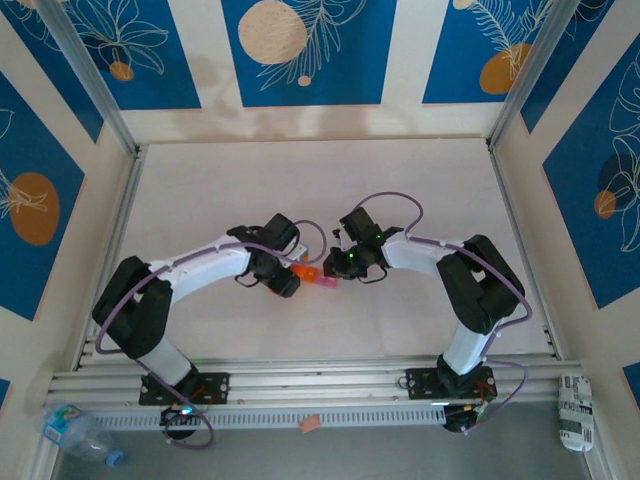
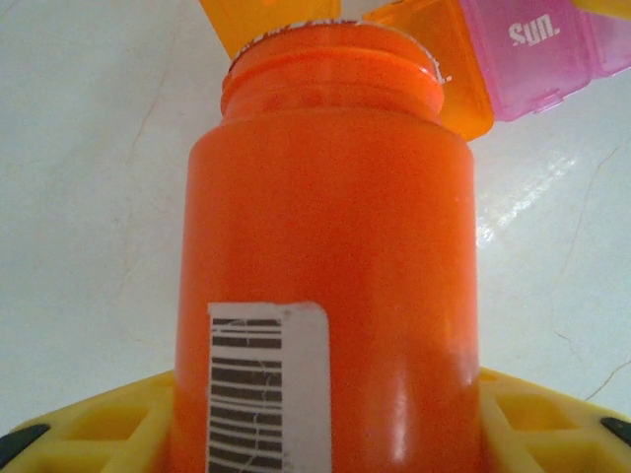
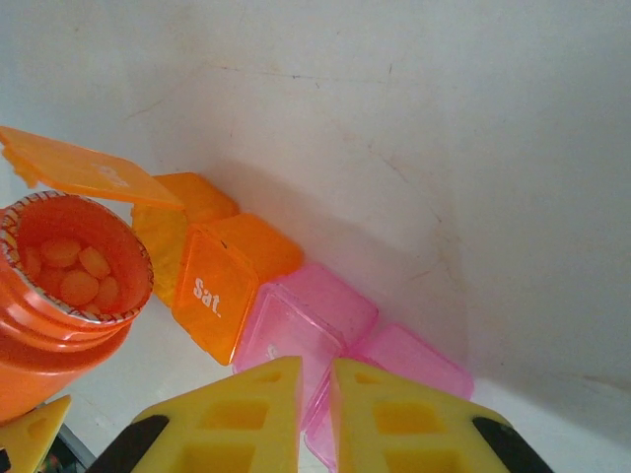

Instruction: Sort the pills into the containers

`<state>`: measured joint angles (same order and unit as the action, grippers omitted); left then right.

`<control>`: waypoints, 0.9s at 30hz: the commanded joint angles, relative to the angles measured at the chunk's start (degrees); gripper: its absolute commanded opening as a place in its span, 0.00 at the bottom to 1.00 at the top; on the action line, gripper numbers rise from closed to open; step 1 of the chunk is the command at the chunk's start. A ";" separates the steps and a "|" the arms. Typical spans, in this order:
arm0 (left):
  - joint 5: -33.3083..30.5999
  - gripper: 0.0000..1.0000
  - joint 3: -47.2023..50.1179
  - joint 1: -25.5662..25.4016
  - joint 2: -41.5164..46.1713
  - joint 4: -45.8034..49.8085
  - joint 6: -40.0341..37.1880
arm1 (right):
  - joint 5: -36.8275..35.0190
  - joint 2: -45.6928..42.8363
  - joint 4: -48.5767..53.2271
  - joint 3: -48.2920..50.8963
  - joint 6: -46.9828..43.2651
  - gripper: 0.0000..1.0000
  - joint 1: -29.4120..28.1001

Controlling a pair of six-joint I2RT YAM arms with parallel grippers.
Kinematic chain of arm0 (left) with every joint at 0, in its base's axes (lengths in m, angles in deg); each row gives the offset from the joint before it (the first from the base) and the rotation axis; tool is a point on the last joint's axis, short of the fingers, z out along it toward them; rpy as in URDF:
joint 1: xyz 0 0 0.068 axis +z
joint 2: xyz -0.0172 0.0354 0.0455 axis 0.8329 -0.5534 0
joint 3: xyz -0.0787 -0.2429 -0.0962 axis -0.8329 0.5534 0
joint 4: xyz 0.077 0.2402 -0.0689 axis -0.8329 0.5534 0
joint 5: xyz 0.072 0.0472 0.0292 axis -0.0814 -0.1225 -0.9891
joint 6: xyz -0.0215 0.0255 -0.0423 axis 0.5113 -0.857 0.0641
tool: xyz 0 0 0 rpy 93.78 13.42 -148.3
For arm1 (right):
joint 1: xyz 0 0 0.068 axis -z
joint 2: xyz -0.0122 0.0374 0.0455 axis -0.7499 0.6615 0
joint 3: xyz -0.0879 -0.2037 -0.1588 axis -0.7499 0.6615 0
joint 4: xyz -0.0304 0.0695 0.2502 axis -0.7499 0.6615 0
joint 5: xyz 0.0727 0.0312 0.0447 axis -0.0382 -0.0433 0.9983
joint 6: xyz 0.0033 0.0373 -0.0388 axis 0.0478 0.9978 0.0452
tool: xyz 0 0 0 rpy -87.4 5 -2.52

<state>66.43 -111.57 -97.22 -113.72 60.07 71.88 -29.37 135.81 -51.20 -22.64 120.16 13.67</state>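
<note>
The containers (image 3: 311, 310), a short strip of joined boxes, lie on the white bench (image 3: 444, 148) between the two arms. The orange box marked "Sat." sits next to the pink ones, and at the strip's other end an orange lid (image 3: 84, 168) stands raised. The right tool (image 3: 317, 394) is clenched on the pink end, its yellow fingers drawn almost together with pink plastic in the slit. Just beside the raised lid is the open mouth of an orange bottle (image 3: 59, 325), with round orange pills (image 3: 74, 266) inside. The left tool (image 2: 325, 434) grasps that bottle by its body, a finger on each side
</note>
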 commanded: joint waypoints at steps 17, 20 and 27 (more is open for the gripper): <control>-1.50 0.00 -5.03 -0.60 -1.81 6.30 -2.58 | -0.40 1.87 2.35 1.53 0.38 0.18 -0.77; -1.81 0.00 -6.12 -0.58 -2.09 7.60 -3.22 | -0.53 1.79 2.44 1.53 0.30 0.18 -0.78; -1.47 0.00 -6.57 -0.59 -2.84 8.37 -3.67 | -0.46 1.82 2.44 1.44 0.39 0.17 -0.85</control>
<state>65.34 -116.66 -97.26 -115.45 66.14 69.76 -29.37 135.83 -51.24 -22.64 120.51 13.67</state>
